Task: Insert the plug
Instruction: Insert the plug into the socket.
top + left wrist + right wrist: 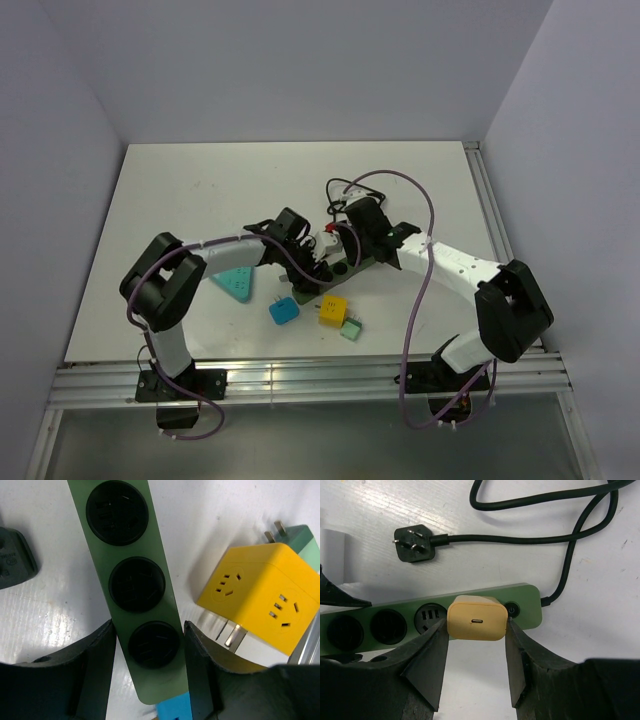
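A pale yellow charger plug (476, 618) with a small slot in its top is over the green power strip (525, 600), at the socket beside the strip's power button. Whether it is in the socket at all, and how deep, I cannot tell. My right gripper (476, 626) is shut on the plug, one finger pressed against each side. In the left wrist view the strip (135, 555) shows three round black sockets. My left gripper (150, 645) is shut on its free end. From above, both grippers meet at the strip (345, 268), the left gripper (305, 262) at its near end and the right gripper (365, 240) at its far end.
A yellow cube adapter (333, 311), a blue one (283, 311) and a mint one (351, 329) lie just in front of the strip. A teal triangular piece (237, 284) lies to the left. The strip's black cord (570, 555) and its plug (414, 544) loop behind.
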`<action>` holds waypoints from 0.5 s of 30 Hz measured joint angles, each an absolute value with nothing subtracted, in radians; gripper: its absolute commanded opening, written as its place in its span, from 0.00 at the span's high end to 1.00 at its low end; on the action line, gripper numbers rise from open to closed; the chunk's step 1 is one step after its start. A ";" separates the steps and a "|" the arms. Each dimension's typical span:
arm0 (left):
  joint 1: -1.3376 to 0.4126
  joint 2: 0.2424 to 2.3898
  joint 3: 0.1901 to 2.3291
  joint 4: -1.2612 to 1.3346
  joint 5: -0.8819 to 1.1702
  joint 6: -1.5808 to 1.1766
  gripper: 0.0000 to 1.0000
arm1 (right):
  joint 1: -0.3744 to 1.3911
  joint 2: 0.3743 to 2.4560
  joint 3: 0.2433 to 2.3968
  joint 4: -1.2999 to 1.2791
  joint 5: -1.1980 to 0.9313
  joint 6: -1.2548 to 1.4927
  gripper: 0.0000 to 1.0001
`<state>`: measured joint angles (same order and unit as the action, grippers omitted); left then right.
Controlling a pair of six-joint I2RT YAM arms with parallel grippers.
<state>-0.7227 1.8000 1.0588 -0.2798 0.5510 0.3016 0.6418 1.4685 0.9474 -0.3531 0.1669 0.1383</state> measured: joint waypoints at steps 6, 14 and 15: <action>-0.707 1.862 1.170 -0.428 0.576 0.400 0.54 | 0.616 1.470 0.950 -0.356 0.140 0.156 1.00; -0.701 1.888 1.218 -0.496 0.565 0.456 0.54 | 0.599 1.481 0.978 -0.408 0.099 0.155 1.00; -0.702 1.888 1.218 -0.496 0.562 0.455 0.54 | 0.599 1.483 0.982 -0.416 0.095 0.156 1.00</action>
<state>-0.7017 1.8885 1.2179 -0.4957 0.5621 0.4549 0.5987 1.4834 0.9825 -0.4164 0.0952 0.1558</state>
